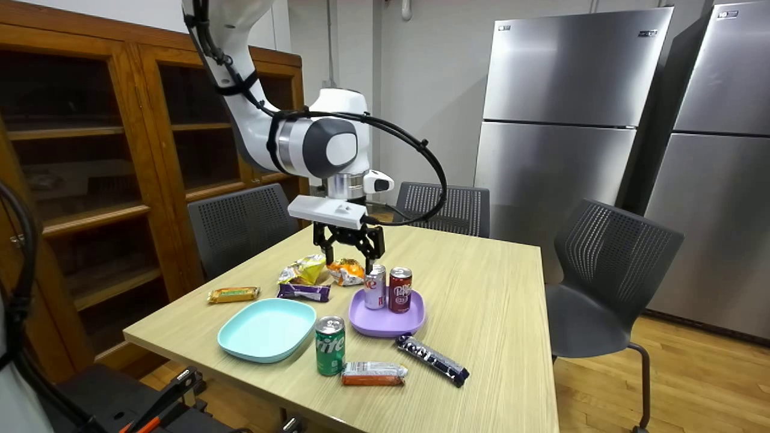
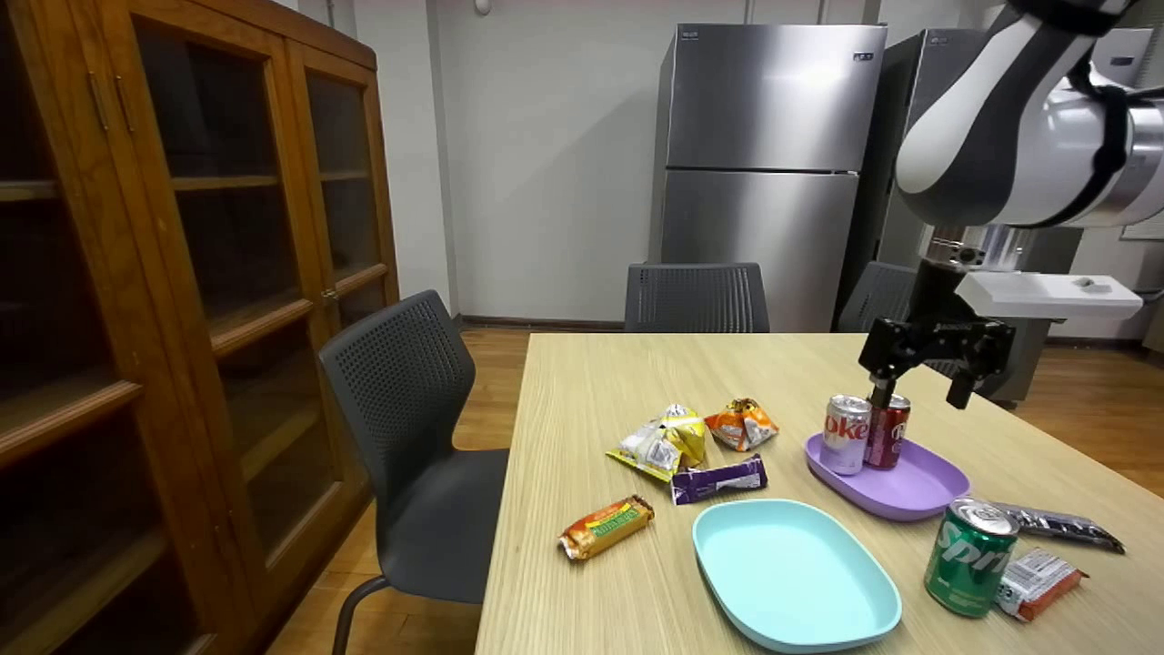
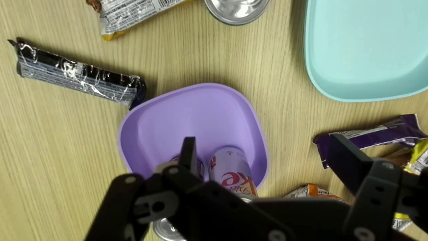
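My gripper point(image 1: 349, 266) is open and empty, pointing down above the table, its fingers spread wide in the wrist view point(image 3: 264, 144). It is nearest to a silver Diet Coke can point(image 1: 375, 291) and a dark red Dr Pepper can point(image 1: 400, 291). Both cans stand upright side by side on a purple plate point(image 1: 385, 328). In an exterior view, one finger of the gripper point(image 2: 920, 398) overlaps the cans' tops; I cannot tell if it touches. In the wrist view, the Diet Coke can point(image 3: 230, 167) shows between the fingers, and the Dr Pepper is mostly hidden behind a finger.
A teal plate point(image 1: 267, 331) and an upright green Sprite can point(image 1: 330, 349) stand near the table's front. Wrapped bars lie around: black point(image 1: 433, 359), orange-white point(image 1: 374, 374), purple point(image 1: 304, 292), gold point(image 1: 233, 294). Yellow point(image 2: 673, 437) and orange point(image 2: 743, 424) bags lie behind. Chairs point(image 1: 601, 288) surround the table.
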{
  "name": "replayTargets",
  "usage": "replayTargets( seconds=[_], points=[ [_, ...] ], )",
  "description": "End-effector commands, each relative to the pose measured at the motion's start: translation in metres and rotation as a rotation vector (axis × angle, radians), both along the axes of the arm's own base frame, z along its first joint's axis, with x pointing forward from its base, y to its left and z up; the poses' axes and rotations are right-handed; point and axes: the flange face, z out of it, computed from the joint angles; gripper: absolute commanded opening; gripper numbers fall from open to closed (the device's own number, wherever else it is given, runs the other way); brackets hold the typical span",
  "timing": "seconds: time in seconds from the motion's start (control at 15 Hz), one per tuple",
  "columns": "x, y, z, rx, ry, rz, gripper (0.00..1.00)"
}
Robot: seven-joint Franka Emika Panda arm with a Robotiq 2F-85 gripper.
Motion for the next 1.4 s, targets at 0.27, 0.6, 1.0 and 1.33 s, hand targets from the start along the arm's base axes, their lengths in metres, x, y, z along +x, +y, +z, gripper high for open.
replayTargets(
  seconds=[0.27, 0.6, 1.0, 1.33],
  points=[
    [-0.046, 0.000, -0.019, -0.014, -0.053, 0.029, 1.00],
    [-0.064, -0.002, -0.033, -0.024, -0.025, 0.036, 1.00],
    [-0.074, -0.006, -0.047, -0.022, 0.012, 0.035, 1.00],
    [-0.080, -0.009, -0.063, -0.022, 0.053, 0.024, 1.00]
  ],
)
